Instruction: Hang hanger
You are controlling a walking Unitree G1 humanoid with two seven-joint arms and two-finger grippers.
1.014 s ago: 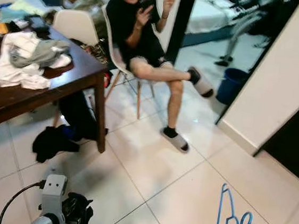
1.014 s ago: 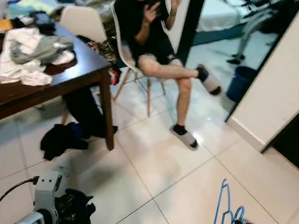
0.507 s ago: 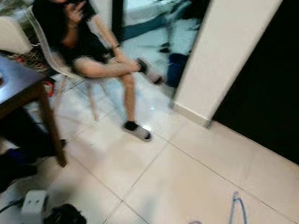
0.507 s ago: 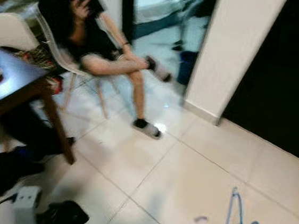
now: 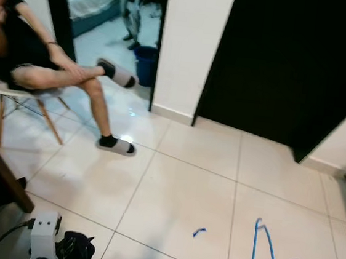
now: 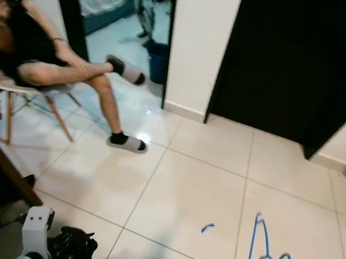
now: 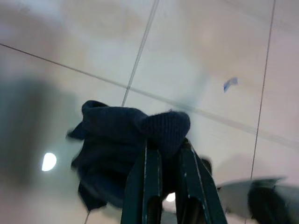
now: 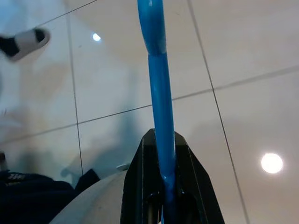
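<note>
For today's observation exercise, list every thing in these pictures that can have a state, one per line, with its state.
Blue hanger: held upright in the right tool.
Dark garment: bunched, held in the left tool.
Right tool: shut on the hanger.
Left tool: shut on the garment.
Black door: closed.
Person: seated, legs crossed.

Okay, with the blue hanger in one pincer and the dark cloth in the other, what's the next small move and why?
Probably keep turning and walking with both grips held. The right pincer is shut on the blue plastic hanger, the left pincer on the dark knitted garment, and only white floor tiles and a dark doorway lie ahead: no rail to hang on yet.
</note>
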